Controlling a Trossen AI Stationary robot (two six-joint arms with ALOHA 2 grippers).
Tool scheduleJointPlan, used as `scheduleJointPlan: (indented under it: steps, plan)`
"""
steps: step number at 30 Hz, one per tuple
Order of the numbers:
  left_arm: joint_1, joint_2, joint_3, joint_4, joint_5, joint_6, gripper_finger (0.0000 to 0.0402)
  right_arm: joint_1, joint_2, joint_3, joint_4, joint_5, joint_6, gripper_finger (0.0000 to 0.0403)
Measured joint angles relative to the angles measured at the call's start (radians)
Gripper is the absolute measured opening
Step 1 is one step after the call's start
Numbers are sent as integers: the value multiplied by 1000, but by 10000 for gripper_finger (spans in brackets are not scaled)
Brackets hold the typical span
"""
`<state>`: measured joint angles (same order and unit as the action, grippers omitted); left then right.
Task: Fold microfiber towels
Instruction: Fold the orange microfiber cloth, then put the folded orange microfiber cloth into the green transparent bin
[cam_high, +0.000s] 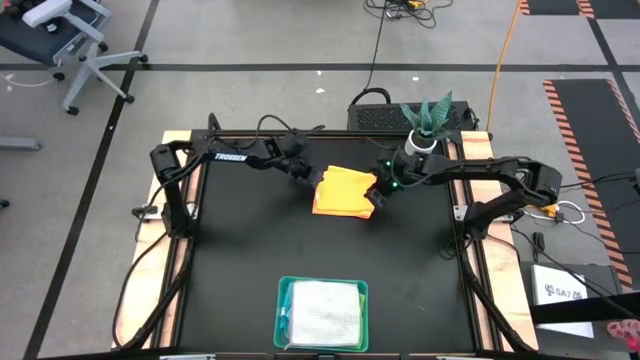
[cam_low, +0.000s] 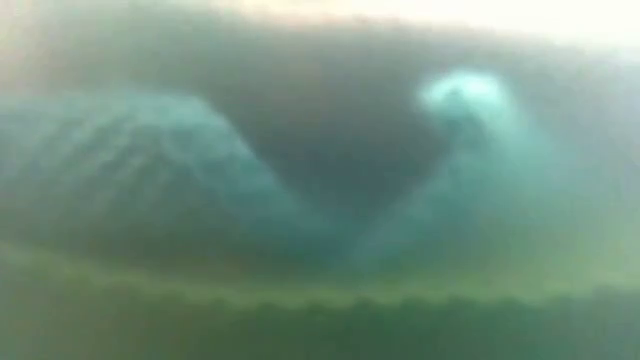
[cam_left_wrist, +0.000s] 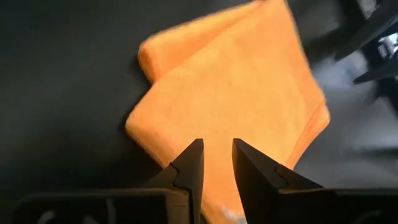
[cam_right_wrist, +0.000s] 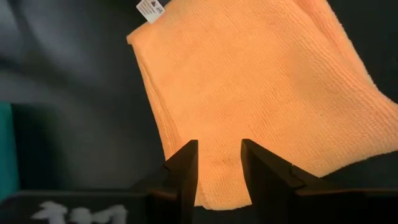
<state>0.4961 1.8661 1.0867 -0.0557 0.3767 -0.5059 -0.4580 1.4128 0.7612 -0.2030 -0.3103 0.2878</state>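
Orange towel folded, upper centre; white tag unreadable. Left gripper, right gripper both parted above it, grasping nothing. "TROSSEN" on left arm.

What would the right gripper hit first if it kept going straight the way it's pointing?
Most likely the folded orange towel: it lies directly ahead of the right gripper, whose fingers stand apart over its near edge.

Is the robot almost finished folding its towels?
Partly. A pale towel already lies in the teal tray. The orange towel lies folded on the table, with the open left gripper and right gripper above it. It isn't in the tray yet.
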Motion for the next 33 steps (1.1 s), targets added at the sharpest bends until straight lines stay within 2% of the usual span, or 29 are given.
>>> scheduleJointPlan:
  steps: [17, 25, 33]
  plan:
    - [30, 22, 0, 6, -37, 20, 86, 0, 0, 0, 3, -1, 41, 114]
    - [67, 17, 0, 7, 9, 12, 86, 0, 0, 0, 3, -4, 41, 114]
    - [77, 24, 0, 8, 9, 46, 86, 0, 0, 1, 4, -3, 40, 114]
